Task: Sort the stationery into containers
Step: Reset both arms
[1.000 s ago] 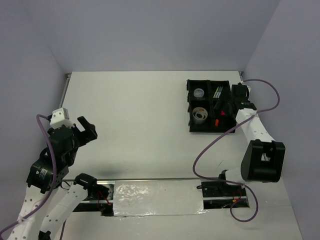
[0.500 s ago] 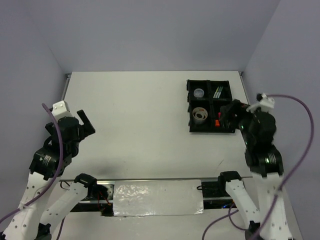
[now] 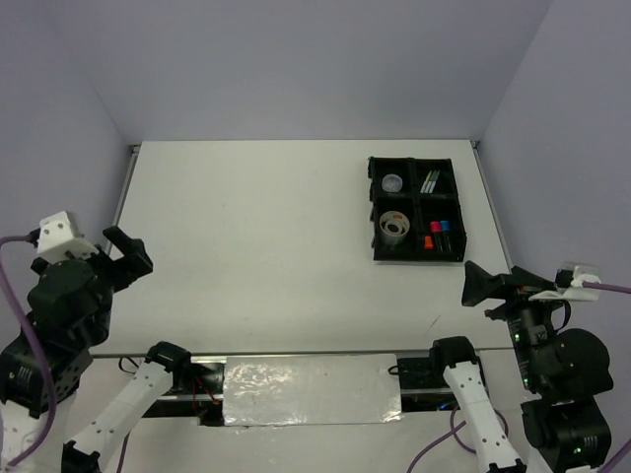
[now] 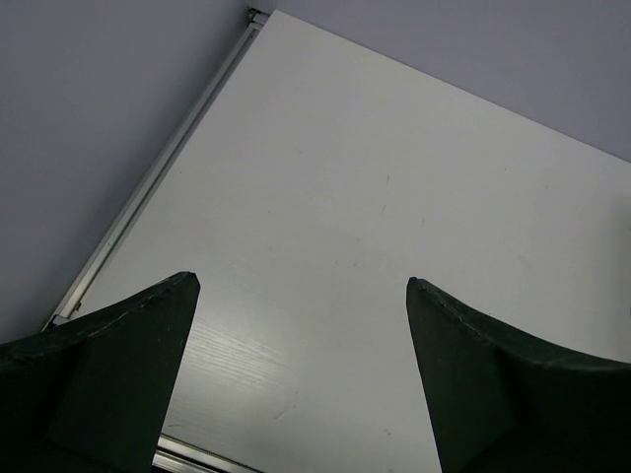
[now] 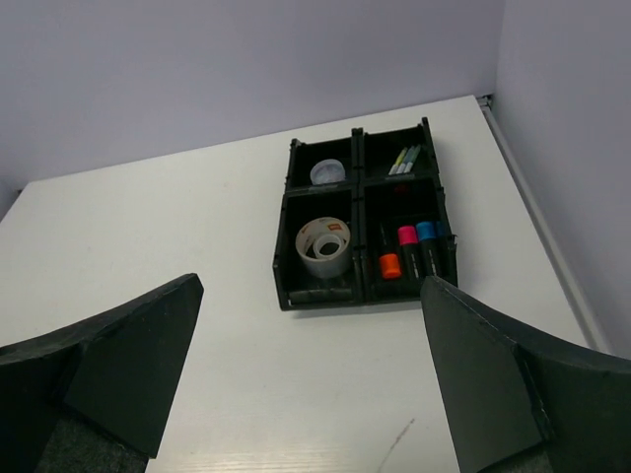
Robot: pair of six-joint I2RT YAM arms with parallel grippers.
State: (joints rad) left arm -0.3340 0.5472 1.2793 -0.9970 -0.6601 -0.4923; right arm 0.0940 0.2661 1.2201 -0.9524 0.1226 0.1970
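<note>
The black four-compartment tray [image 3: 419, 259] stands at the far right of the table and also shows in the right wrist view [image 5: 325, 301]. It holds the tape ring [image 5: 326, 247], the clear pot [image 5: 325, 173], the pale sticks [image 5: 404, 160] and the orange [image 5: 389, 265], pink [image 5: 407, 236] and blue [image 5: 426, 232] markers. My right gripper [image 5: 311, 284] is open and empty, raised well back from the tray on its near side [image 3: 483, 288]. My left gripper [image 4: 301, 284] is open and empty above bare table at the left [image 3: 128, 254].
A metal rail [image 4: 148, 187] runs along the table's left edge. A foil-covered strip [image 3: 311, 389] lies along the near edge between the arm bases. Grey walls close in the back and both sides.
My right gripper has pulled back from the tray toward the near right and risen. My left gripper has moved a little to the left and risen.
</note>
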